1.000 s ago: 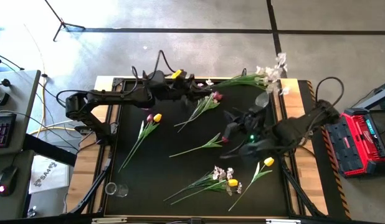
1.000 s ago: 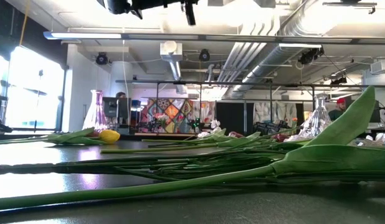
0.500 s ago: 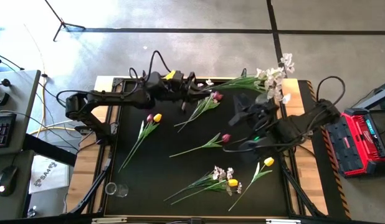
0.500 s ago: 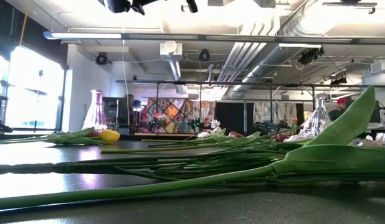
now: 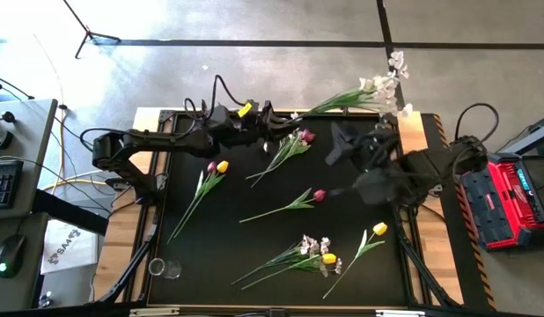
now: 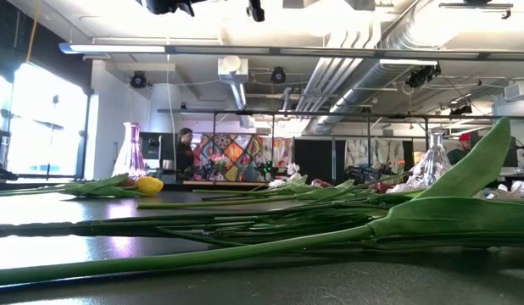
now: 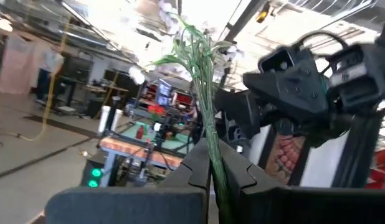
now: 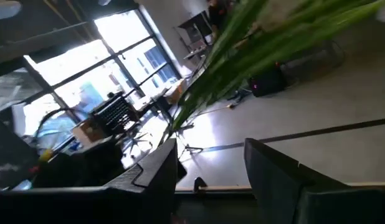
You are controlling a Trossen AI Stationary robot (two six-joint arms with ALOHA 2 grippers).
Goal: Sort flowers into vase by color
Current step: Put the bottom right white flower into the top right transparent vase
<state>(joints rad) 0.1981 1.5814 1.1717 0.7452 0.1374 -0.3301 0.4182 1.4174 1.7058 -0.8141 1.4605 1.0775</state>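
Note:
My left gripper (image 5: pixel 277 124) is shut on a spray of small white blossoms (image 5: pixel 385 81), held over the table's far edge. In the left wrist view its green stem (image 7: pixel 202 93) rises past the fingers. My right gripper (image 5: pixel 336 148) stands open just to the near side of the spray, with nothing between its fingers (image 8: pixel 156 163); the spray's leaves (image 8: pixel 255 43) pass beyond them. A dark red tulip (image 5: pixel 305 136), a red and yellow pair (image 5: pixel 217 166), another red tulip (image 5: pixel 319 195), a yellow tulip (image 5: pixel 378 229) and a white and yellow bunch (image 5: pixel 320 254) lie flat on the black mat. My left gripper pinches the spray's stem near its cut end (image 7: pixel 212 167) between its two fingers. The fingers come from the table's left, tipped a little upward, and the stem runs on along them. The spray is lifted clear of the table, and its blossoms (image 5: pixel 395 63) reach past the far edge.
A small clear glass (image 5: pixel 165 268) lies at the mat's near left corner. In the low view a pink vase (image 6: pixel 131 152) and a clear vase (image 6: pixel 432 165) stand at the far side. A red toolbox (image 5: pixel 516 198) sits right of the table. A person (image 6: pixel 185 152) stands in the room behind.
The spray's blossom end has swung from above the mat's far right corner out past the far edge, while the stem end has stayed in my left gripper. My right gripper has risen and gone toward the far edge, turning as it went; its fingers stay open.

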